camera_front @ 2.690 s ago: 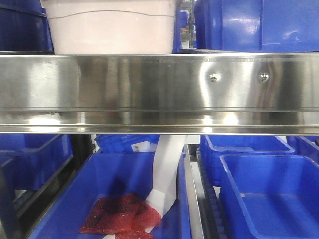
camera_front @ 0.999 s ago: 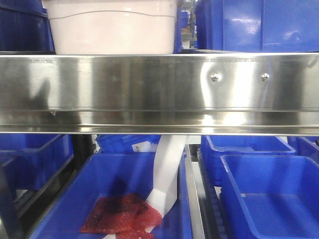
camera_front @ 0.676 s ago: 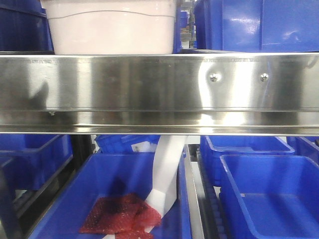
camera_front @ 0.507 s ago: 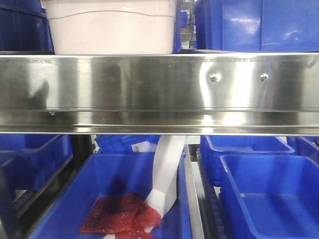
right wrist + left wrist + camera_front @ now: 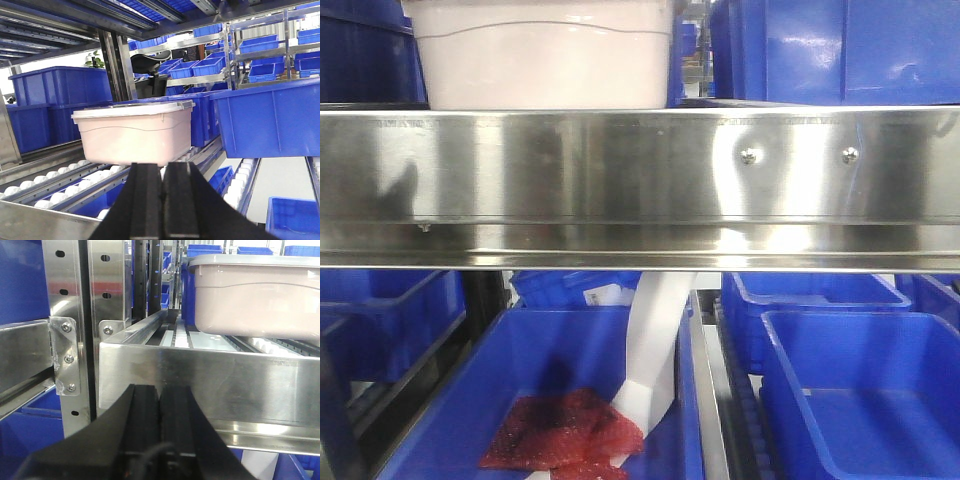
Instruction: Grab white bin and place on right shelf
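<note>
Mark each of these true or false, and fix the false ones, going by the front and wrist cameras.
1. The off-white plastic bin with the flat lid rests on the roller track of the stainless-steel shelf. True.
2. The left end effector is clamped on the bin. False: its fingers are pressed together in front of the shelf rail, apart from the bin.
3. The right end effector is shut and holds nothing. True.
4. The bin's lid is off. False: the lid sits on top.
5. The blue plastic crate below the shelf holds red mesh. True.
</note>
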Tool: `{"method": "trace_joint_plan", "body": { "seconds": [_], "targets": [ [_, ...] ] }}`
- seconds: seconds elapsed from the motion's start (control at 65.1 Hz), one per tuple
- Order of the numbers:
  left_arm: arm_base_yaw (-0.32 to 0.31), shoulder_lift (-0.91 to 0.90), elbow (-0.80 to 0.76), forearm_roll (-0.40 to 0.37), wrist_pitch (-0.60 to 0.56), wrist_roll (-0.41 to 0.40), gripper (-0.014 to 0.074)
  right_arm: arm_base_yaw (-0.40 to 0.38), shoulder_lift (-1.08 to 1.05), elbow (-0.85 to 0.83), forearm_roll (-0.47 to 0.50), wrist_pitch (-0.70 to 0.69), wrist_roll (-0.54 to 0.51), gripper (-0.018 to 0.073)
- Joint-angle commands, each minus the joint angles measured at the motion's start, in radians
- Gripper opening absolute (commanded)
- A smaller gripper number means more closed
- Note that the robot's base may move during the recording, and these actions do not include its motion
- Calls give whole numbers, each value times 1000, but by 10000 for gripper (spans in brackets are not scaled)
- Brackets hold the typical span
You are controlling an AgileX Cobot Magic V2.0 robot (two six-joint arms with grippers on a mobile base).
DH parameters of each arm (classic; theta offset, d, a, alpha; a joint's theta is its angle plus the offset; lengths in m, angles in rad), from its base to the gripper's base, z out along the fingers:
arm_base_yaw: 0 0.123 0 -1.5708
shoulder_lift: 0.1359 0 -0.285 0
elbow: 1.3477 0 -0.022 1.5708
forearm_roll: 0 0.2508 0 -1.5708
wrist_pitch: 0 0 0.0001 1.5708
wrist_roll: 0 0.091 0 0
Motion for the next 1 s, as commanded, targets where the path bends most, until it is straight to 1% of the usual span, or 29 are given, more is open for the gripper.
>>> {"method": "trace_joint_plan", "body": {
  "seconds": [0.0, 0.077, 0.123, 0.169, 0.261, 0.292, 0.338, 0.354, 0.415, 0.461, 0.492, 0.553, 0.707, 0.907, 0.984],
  "targets": [
    [1, -11, 19, -8, -90, -12, -117, -6, 12, -29, -24, -40, -4, 77],
    [1, -11, 19, -8, -90, -12, -117, -6, 12, -29, -131, -10, 10, 77],
    [1, -11, 19, -8, -90, -12, -118, -6, 12, -29, -225, 12, 53, 77],
    [1, -11, 19, -8, -90, -12, -117, -6, 12, -29, -352, 22, 131, 77],
    [1, -11, 19, -8, -90, -12, -118, -20, 12, -29, -606, 22, 387, 77],
    [1, -11, 19, -8, -90, -12, -117, -35, 12, -29, -694, 23, 484, 77],
    [1, -11, 19, -8, -90, -12, -118, -61, 12, -29, -789, 29, 598, 77],
    [1, -11, 19, -8, -90, -12, -117, -75, 12, -29, -833, 32, 651, 77],
    [1, -11, 19, -8, -90, -12, -118, -118, 12, -29, -949, 44, 784, 77],
    [1, -11, 19, -8, -90, -12, -117, -155, 12, -26, -1020, 55, 841, 77],
    [1, -11, 19, -8, -90, -12, -117, -175, 12, -22, -1045, 57, 860, 77],
    [1, -11, 19, -8, -90, -12, -118, -223, 12, -2, -1071, 55, 860, 77],
    [1, -11, 19, -8, -90, -12, -118, -312, -7, 83, -1077, 32, 860, 77],
    [1, -11, 19, -8, -90, -12, -118, -386, -111, 227, -1077, -66, 860, 77],
    [1, -11, 19, -8, -90, -12, -118, -400, -150, 288, -1058, -104, 860, 77]
  ]
}}
